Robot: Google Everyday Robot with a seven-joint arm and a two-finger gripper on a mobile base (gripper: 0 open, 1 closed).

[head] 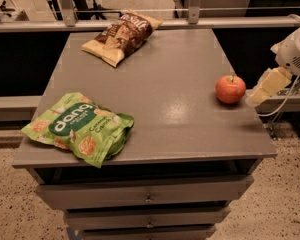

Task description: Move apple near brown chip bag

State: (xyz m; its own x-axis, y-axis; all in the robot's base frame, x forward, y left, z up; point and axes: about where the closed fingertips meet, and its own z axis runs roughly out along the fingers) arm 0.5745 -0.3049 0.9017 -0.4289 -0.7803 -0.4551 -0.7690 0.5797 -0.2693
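Hovering: gripper [260, 93] just right of apple [230, 89] | grip state unclear | brown chip bag [121, 36] well apart

One camera looks down from high before the worktop's [165, 79] front edge, facing its far edge, with all four corners in frame. The gripper [264, 86] sits just off the right edge.

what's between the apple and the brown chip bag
Camera view shows only bare tabletop between apple and brown chip bag. The end effector hangs right of the apple.
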